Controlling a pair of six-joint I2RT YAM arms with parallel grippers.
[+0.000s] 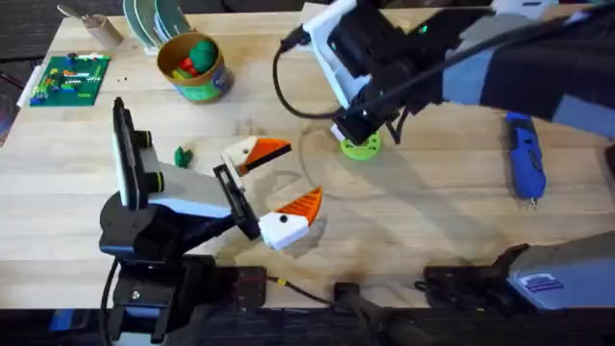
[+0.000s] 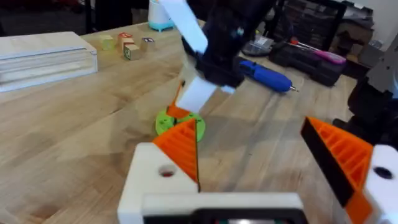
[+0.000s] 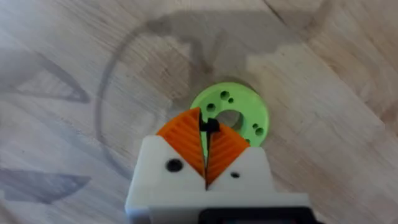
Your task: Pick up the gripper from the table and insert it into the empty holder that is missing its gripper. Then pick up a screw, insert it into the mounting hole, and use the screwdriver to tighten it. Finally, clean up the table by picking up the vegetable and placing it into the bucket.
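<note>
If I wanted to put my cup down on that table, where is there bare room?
Bare wood lies between the green disc and the screwdriver, and along the left edge below the circuit board. The middle is crowded: left hand, vegetable, bucket and right hand over the disc.

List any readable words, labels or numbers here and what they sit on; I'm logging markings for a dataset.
No text can be read for certain.
Too small to read: white markings on the green circuit board.
Blurred: print on the blue-and-white sticker at the right arm's base.
Blurred: marks on the small wooden blocks.
</note>
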